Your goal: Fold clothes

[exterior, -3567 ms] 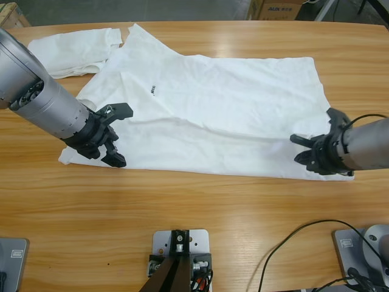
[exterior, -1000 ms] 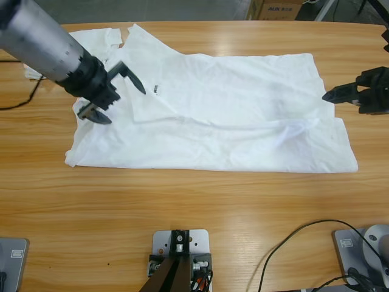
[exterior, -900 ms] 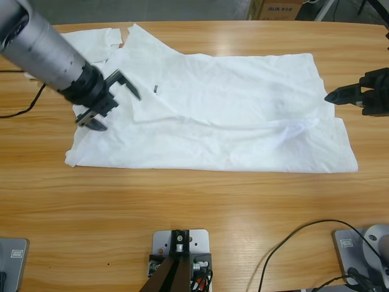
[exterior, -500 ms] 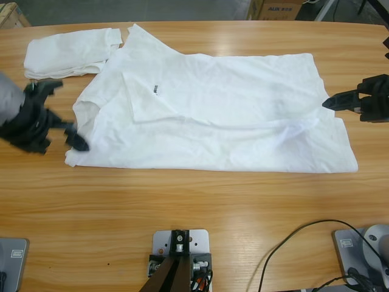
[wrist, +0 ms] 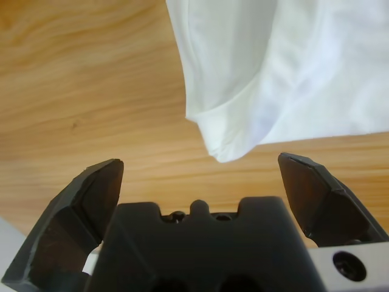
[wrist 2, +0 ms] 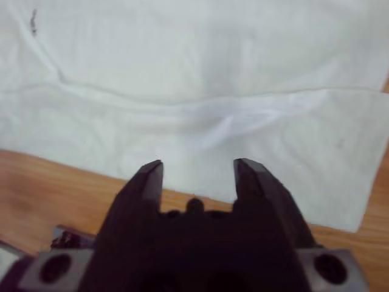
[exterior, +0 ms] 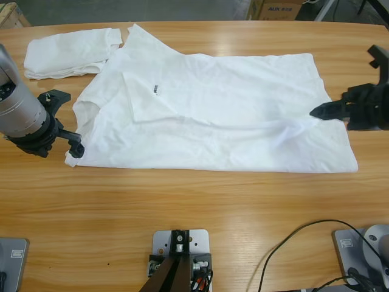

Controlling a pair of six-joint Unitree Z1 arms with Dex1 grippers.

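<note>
Now left gripper [wrist: 197,176] beside T-shirt [exterior: 225,115]

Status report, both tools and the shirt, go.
Left tool open at the T-shirt corner, empty. Right tool open, empty, over the far edge. Folded bundle beside it. Nothing blocking.

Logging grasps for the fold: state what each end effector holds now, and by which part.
Nothing is held. The left end effector is open beside the T-shirt's corner; the right end effector hangs open over its other end.

Even, bright overhead light was cast; faint shadows were thrown under the shirt [exterior: 225,109] folds. The right wrist view was blurred, and the table [exterior: 194,207] showed mild sheen.
</note>
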